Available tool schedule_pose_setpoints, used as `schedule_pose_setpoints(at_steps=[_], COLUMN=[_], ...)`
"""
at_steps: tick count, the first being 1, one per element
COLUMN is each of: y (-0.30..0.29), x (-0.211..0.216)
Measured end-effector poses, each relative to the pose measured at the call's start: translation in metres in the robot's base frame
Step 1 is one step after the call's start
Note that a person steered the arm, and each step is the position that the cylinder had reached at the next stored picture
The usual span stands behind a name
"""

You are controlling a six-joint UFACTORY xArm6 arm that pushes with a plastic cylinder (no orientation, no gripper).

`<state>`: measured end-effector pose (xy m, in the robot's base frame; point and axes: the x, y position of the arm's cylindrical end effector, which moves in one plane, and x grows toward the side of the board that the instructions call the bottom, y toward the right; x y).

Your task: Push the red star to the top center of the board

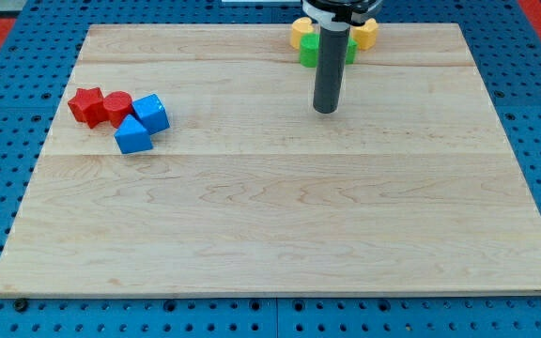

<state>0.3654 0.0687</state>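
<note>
The red star (86, 104) lies near the board's left edge, in the upper half. A red round block (117, 107) touches it on its right. Two blue blocks sit next to these: a blue cube (151, 114) and a blue triangular block (131, 136) below it. My tip (325, 110) stands on the board right of centre near the view's top, far to the right of the red star and apart from every block.
Behind the rod at the top edge sit a yellow block (301, 31), another yellow block (365, 33) and two green blocks (308, 52), partly hidden. The wooden board (280, 225) lies on a blue pegboard.
</note>
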Motion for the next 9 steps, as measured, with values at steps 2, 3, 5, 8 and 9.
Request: schedule_pose_setpoints(at_steps=[2, 3, 5, 8, 9], y=[-0.002, -0.007, 0.009, 0.197, 0.171], x=[-0.001, -0.005, -0.004, -0.104, -0.010])
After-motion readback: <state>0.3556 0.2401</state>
